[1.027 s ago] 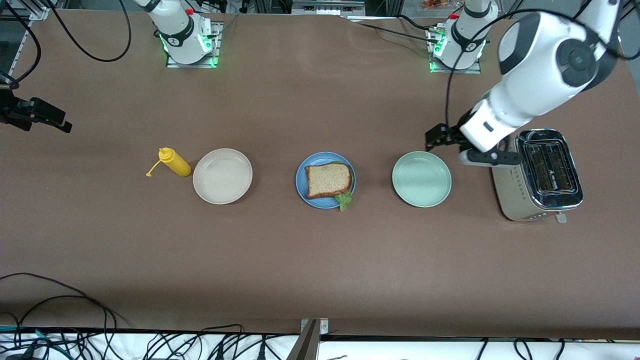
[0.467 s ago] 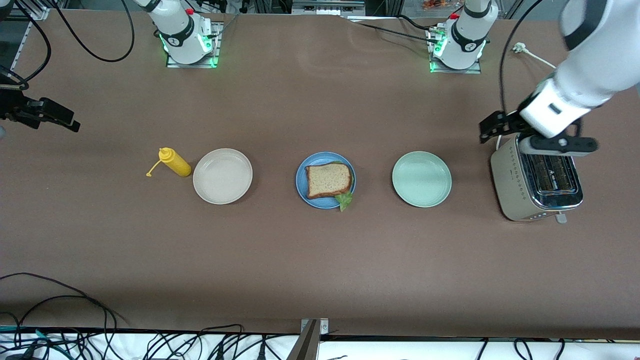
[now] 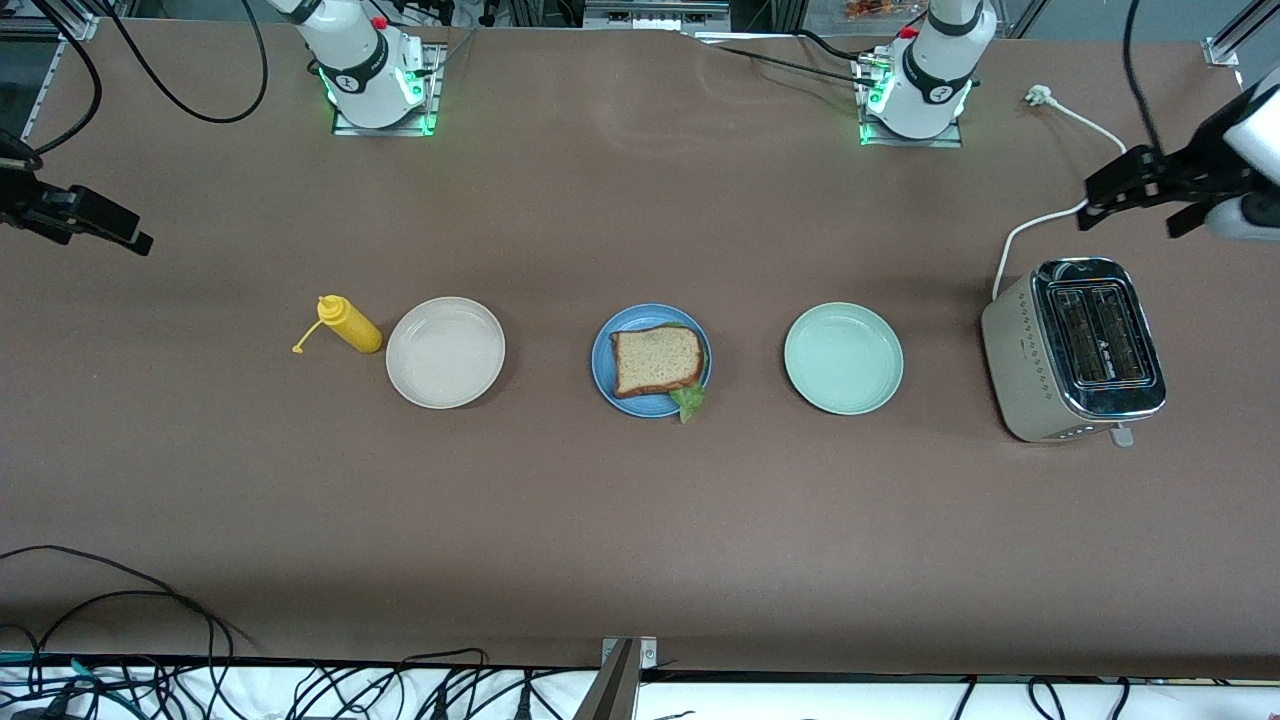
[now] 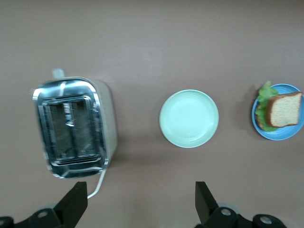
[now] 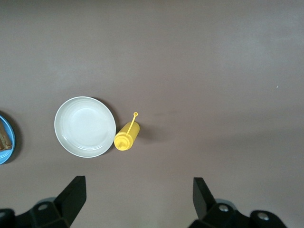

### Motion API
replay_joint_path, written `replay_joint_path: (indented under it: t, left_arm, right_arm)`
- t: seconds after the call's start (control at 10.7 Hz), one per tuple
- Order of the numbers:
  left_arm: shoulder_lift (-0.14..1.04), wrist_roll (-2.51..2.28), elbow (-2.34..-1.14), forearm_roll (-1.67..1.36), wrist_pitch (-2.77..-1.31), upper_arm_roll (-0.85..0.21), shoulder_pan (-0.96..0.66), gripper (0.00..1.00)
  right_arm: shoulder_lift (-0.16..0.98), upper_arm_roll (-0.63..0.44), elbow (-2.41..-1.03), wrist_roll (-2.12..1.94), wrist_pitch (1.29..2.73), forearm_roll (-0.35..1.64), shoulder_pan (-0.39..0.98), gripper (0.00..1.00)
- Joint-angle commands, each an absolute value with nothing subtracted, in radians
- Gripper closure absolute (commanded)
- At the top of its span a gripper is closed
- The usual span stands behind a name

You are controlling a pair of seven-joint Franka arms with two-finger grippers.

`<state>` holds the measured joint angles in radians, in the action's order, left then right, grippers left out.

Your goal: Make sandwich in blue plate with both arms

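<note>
I'm seeing the blue plate (image 5: 5, 140) cut by the right wrist view's edge, and the lower bread slice (image 3: 703, 352) mostly hidden under the top one.

Front camera high, facing bases; both wrist cameras high, looking down; all share blue plate (image 3: 650, 360).

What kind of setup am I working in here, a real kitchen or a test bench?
Most likely a lab test bench: two arm bases bolted to a brown table, loose cables along its edge, and a staged row of plates with a toaster and mustard bottle.
</note>
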<state>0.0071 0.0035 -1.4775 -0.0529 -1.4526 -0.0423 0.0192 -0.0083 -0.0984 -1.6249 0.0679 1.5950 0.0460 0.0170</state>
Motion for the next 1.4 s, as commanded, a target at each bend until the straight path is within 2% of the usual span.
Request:
replay_joint_path:
  t: [0.0,0.37,0.75,1.31]
  left_arm:
    - [0.037,0.087,-1.368,0.003,-1.361,-0.019,0.006,0.00]
    - [0.061,0.087,-1.368,-0.009,-1.358,-0.014,0.009,0.00]
    - [0.060,0.094,-1.379,-0.006,-1.358,-0.014,0.012,0.00]
    - [0.017,0.095,-1.428,-0.008,-1.377,-0.018,0.005,0.00]
  right_arm:
    - [-0.020,-0.101,-1.605,0.077,1.562,0.028,0.018,0.00]
    - [-0.024,-0.094,-1.594,0.057,1.445,-0.050,0.020,0.00]
    - [-0.026,-0.100,-1.569,0.057,1.424,-0.044,0.020,0.00]
    - [-0.009,-0.077,-1.562,0.066,1.502,-0.041,0.023,0.00]
